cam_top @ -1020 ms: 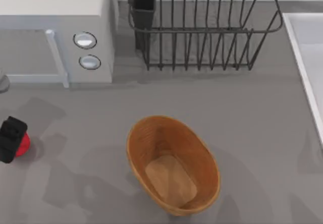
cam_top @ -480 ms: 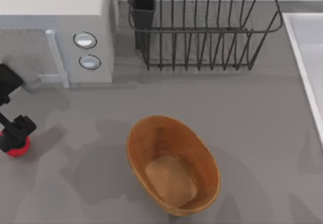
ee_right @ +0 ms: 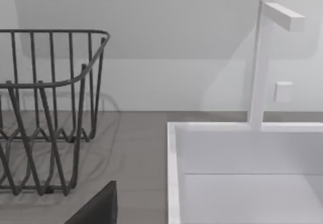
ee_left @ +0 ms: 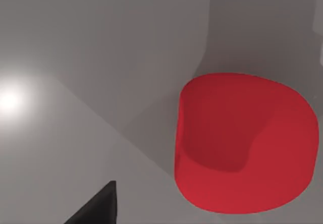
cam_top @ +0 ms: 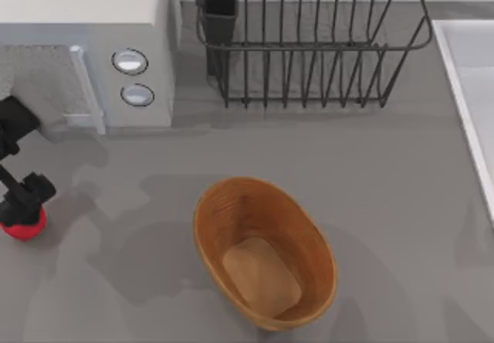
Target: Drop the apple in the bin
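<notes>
**Open floor between apple and bin**

The left gripper (cam_top: 23, 198) sits right over the apple (cam_top: 23, 224) at the table's (cam_top: 401, 181) nine o'clock edge. From there toward the bin (cam_top: 264, 250), at about five o'clock of centre, the grey surface lies bare. The microwave (cam_top: 85, 49) blocks eleven o'clock, the wire rack (cam_top: 309, 49) twelve to one, and the sink (cam_top: 471, 96) walls off three o'clock.

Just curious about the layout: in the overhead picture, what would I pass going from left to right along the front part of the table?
Left tool over the apple → the bin → white sink's edge.
</notes>
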